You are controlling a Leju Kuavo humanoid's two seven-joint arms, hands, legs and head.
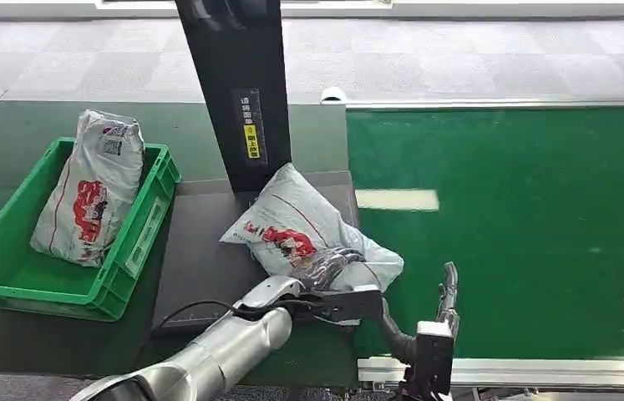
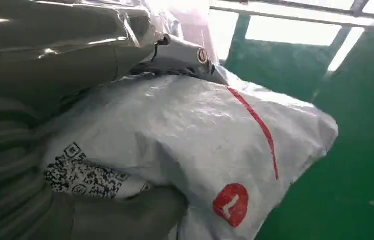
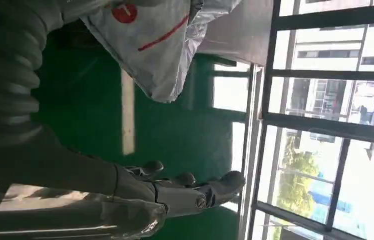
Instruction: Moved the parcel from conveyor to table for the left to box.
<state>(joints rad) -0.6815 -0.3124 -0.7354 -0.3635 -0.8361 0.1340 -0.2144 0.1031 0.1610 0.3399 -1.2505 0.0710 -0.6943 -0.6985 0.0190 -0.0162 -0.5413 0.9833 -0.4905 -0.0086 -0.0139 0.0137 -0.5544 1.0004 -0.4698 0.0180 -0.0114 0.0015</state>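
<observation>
Surfaces: one dark green tabletop [image 1: 7, 134] on the left; one bright green conveyor [image 1: 525, 217] on the right, edged with a pale metal rail; one dark grey platform [image 1: 200, 251] between them at the foot of one black upright post [image 1: 241, 83] bearing a label. Room: grey tiled floor [image 1: 459, 58] beyond; the right wrist view shows large dark-framed windows [image 3: 335, 100] with trees outside.

Parcels: two, both white plastic bags with red print. One parcel [image 1: 304, 234] lies on the grey platform, its near corner overhanging the conveyor edge; the second parcel [image 1: 91, 184] stands tilted inside the crate.

Crates: one green crate [image 1: 137, 251], on the tabletop.

Hands: two. Left hand [image 1: 329, 271] rests over the near end of the first parcel, its fingers [image 2: 184, 52] closed around the bag, gripping it. Right hand [image 1: 448, 288] stands above the conveyor, just beside that parcel, holding nothing, fingers [image 3: 195, 192] extended and slightly apart.
</observation>
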